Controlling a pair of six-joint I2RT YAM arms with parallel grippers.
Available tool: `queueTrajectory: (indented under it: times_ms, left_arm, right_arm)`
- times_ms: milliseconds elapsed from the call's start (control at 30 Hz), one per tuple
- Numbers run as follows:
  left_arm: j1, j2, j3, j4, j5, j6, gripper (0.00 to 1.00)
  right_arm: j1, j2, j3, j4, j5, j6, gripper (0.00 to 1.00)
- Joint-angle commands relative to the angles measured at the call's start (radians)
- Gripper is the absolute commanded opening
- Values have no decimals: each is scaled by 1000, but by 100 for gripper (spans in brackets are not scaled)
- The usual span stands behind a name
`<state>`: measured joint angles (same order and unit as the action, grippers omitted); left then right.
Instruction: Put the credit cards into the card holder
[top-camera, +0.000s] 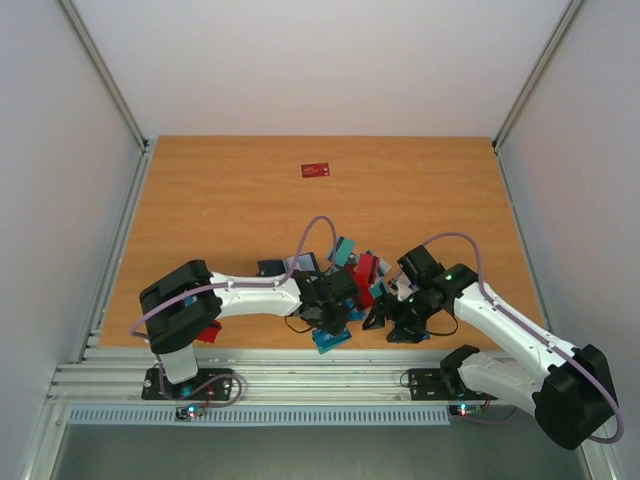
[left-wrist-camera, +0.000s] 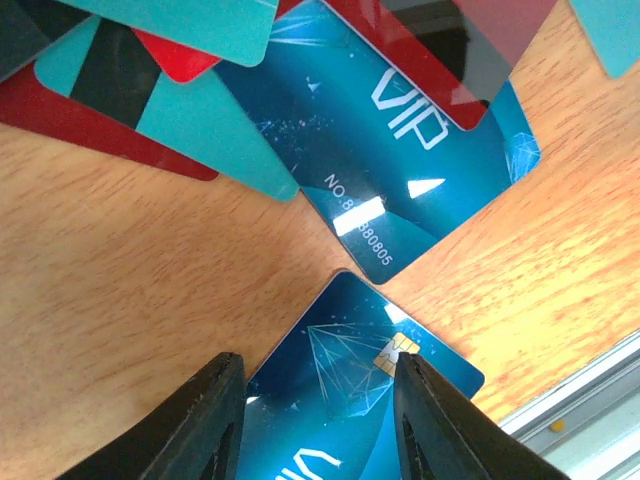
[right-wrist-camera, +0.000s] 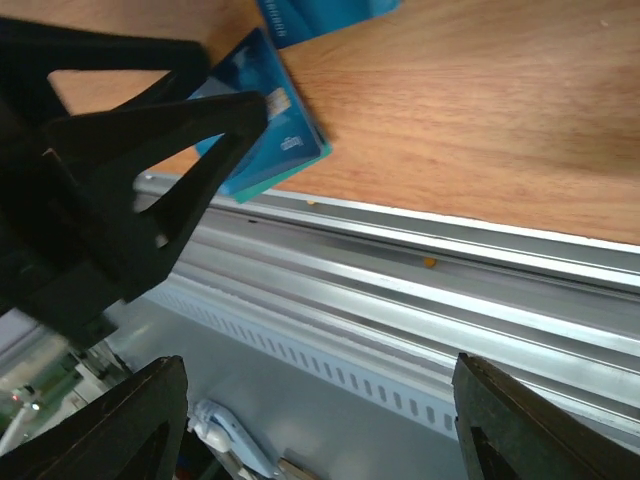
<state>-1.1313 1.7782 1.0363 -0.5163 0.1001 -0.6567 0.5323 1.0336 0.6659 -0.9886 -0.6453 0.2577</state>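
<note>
A loose heap of credit cards in teal, red and blue lies between the two arms. One blue VIP card is on its near side. A second blue chip card lies flat by the table's near edge. My left gripper is open over this card, one finger at each side and its right fingertip at the chip. The same blue card shows under those fingers. My right gripper is wide open and empty over the table just behind the front rail. A dark navy card holder seems to lie behind the left arm.
A lone red card lies far back at the table's middle. Something red shows under the left arm's elbow. An aluminium rail runs along the near edge, close to the blue card. White walls enclose the sides.
</note>
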Motion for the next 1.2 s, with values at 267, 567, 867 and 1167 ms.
queueTrajectory:
  times_ms: [267, 567, 867, 1167]
  left_arm:
    - [-4, -101, -72, -138, -32, -66, 44]
    - [13, -212, -183, -41, 54, -9, 45]
    - [16, -235, -149, -6, 62, 47, 38]
    - [47, -206, -179, 132, 181, 30, 21]
  right_arm:
    - [43, 7, -168, 337, -55, 309, 74]
    - [179, 69, -241, 591, 7, 489, 73]
    - [298, 176, -222, 672, 64, 535, 72]
    - [334, 190, -317, 841, 64, 553, 69]
